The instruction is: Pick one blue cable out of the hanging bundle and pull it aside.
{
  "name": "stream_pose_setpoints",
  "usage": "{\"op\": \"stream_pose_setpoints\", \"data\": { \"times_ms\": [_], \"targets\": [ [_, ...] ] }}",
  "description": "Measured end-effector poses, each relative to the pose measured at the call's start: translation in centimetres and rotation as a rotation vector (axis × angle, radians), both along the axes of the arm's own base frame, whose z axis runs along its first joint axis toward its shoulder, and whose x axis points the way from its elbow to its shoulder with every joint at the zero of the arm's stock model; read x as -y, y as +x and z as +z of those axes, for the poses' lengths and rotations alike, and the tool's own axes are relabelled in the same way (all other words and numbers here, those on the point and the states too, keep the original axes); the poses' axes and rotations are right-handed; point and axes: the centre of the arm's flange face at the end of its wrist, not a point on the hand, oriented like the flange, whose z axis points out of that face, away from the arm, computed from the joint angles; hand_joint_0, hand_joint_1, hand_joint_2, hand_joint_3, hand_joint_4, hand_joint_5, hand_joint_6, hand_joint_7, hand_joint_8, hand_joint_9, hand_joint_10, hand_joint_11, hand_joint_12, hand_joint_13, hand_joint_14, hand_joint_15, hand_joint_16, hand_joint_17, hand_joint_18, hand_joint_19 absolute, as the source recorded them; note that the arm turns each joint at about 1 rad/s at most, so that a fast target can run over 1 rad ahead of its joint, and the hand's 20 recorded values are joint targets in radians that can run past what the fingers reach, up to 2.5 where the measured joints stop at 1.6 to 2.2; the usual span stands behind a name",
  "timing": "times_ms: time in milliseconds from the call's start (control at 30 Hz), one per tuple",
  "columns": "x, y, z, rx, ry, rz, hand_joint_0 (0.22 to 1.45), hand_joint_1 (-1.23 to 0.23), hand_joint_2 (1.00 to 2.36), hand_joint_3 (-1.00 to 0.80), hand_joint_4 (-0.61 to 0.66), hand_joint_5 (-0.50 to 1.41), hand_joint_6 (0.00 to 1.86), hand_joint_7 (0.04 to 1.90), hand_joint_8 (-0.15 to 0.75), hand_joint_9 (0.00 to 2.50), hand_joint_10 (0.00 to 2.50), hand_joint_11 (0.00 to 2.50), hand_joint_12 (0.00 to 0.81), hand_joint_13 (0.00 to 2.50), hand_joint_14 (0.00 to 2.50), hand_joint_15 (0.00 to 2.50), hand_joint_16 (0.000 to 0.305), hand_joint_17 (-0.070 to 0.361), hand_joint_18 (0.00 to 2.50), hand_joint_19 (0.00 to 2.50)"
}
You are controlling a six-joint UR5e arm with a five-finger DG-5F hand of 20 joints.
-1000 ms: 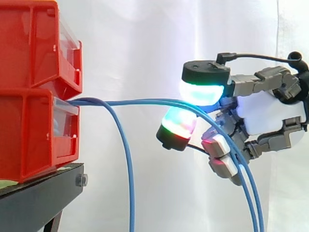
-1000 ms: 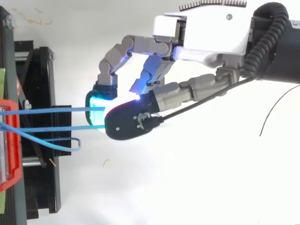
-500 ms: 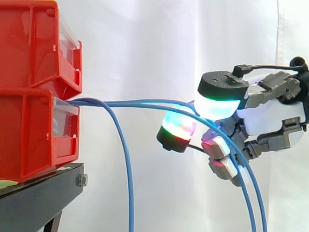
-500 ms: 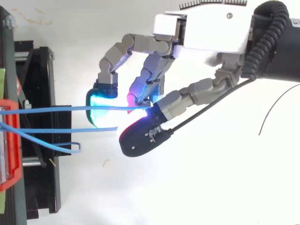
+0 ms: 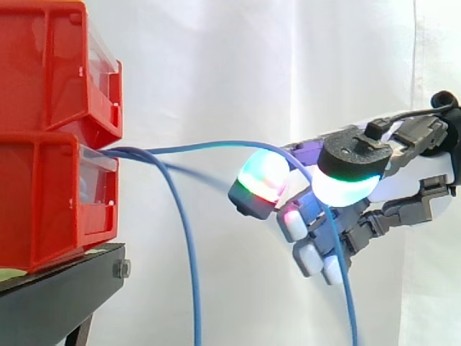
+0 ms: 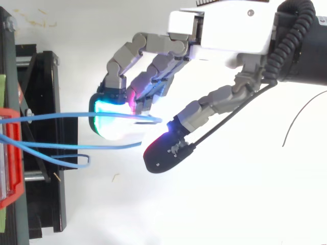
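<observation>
- Hand [image 6: 225, 35] enters from the view's right and hangs in mid-air, well apart from the bins [image 5: 50, 194].
- Hand state: fingers curled, thumb held apart from them. 1 cable [image 5: 216, 145] is hooked over the curled fingers, in the gap btw them & the thumb.
- Cable leaves the slot btw the 2 stacked red bins and runs about level to the hand. It arcs over the hand, then drops down past the curled fingers to the bottom edge.
- Finger pad [image 5: 261, 179] glows green/red in side view, cyan from above. The cable crosses just over it.
- Thumb pad [image 5: 344, 184] glows white/green, w/ its black back facing up.
- 2nd cable [image 6: 92, 147] comes from the same slot. It looks blurred & lower in side view. From above it ends near the thumb pad, contact unclear.
- 3rd cable [image 5: 189, 252] bends down near the bins & hangs free, well clear of the hand.
- Bins sit on a black stand [image 5: 57, 295], w/ a white curtain [image 5: 216, 65] behind.
</observation>
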Motion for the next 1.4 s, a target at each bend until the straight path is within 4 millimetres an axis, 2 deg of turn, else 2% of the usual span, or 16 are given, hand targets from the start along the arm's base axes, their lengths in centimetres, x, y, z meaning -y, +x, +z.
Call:
{"op": "stream_pose_setpoints", "data": {
  "times_ms": [67,100,233,467,667,900,1000,1067,1100,1133,1300,1400],
  "targets": [
    [0.04,0.00,0.00,0.000,0.000,0.000,0.53,-0.97,1.00,-0.50,-0.13,-0.24,0.85,0.65,0.199,0.74,0.02,0.70,0.363,0.70,0.02,0.59,0.048,0.108,0.59,0.52],
    [0.05,-0.01,0.00,0.000,0.000,0.000,0.46,-0.84,1.00,-0.50,-0.08,-0.23,0.85,0.62,0.237,0.77,0.01,0.70,0.391,0.71,0.02,0.60,0.054,0.121,0.59,0.54],
    [0.06,-0.01,0.00,0.000,0.000,0.000,0.50,-0.64,1.00,-0.50,-0.07,-0.21,0.83,0.67,0.255,0.89,0.01,0.71,0.387,0.76,0.02,0.62,0.052,0.118,0.62,0.60],
    [0.07,-0.01,0.00,0.000,0.000,0.000,0.55,-0.64,1.00,-0.50,-0.09,-0.18,0.84,0.73,0.252,1.00,0.02,0.74,0.370,0.85,0.02,0.65,0.050,0.112,0.69,0.65],
    [0.07,-0.01,0.01,0.000,0.000,0.000,0.58,-0.70,1.01,-0.36,-0.09,-0.17,0.88,0.80,0.248,1.07,0.02,0.75,0.359,0.88,0.02,0.66,0.048,0.108,0.74,0.66],
    [0.07,0.00,0.01,0.000,0.000,0.000,0.59,-0.73,1.02,-0.12,-0.11,-0.16,0.93,0.89,0.270,1.09,0.02,0.76,0.370,0.89,0.02,0.66,0.049,0.111,0.76,0.66],
    [0.07,-0.01,0.01,0.000,0.000,0.000,0.60,-0.75,1.02,-0.17,-0.08,-0.17,0.94,0.82,0.262,1.07,0.02,0.77,0.359,0.89,0.02,0.67,0.048,0.108,0.75,0.67],
    [0.07,-0.01,0.01,0.000,-0.001,0.000,0.56,-0.74,1.01,-0.30,-0.04,-0.17,0.94,0.77,0.265,1.07,0.02,0.78,0.365,0.88,0.02,0.67,0.049,0.109,0.76,0.68],
    [0.07,-0.01,0.01,0.000,-0.001,0.000,0.54,-0.70,1.00,-0.43,-0.03,-0.17,0.94,0.77,0.271,1.08,0.02,0.77,0.372,0.89,0.02,0.67,0.050,0.112,0.76,0.69],
    [0.07,-0.01,0.01,0.000,-0.001,0.000,0.52,-0.66,1.00,-0.46,-0.03,-0.16,0.93,0.77,0.280,1.09,0.02,0.76,0.377,0.89,0.02,0.68,0.051,0.115,0.76,0.68],
    [0.07,-0.01,0.00,0.000,0.000,0.000,0.51,-0.51,1.00,-0.49,-0.02,-0.15,0.91,0.83,0.289,1.11,0.02,0.76,0.388,0.90,0.02,0.69,0.053,0.119,0.75,0.71],
    [0.07,-0.01,0.00,0.000,0.000,0.000,0.57,-0.47,1.01,-0.41,-0.03,-0.15,0.90,0.88,0.283,1.12,0.02,0.76,0.371,0.90,0.02,0.69,0.050,0.111,0.73,0.73]
  ]
}}
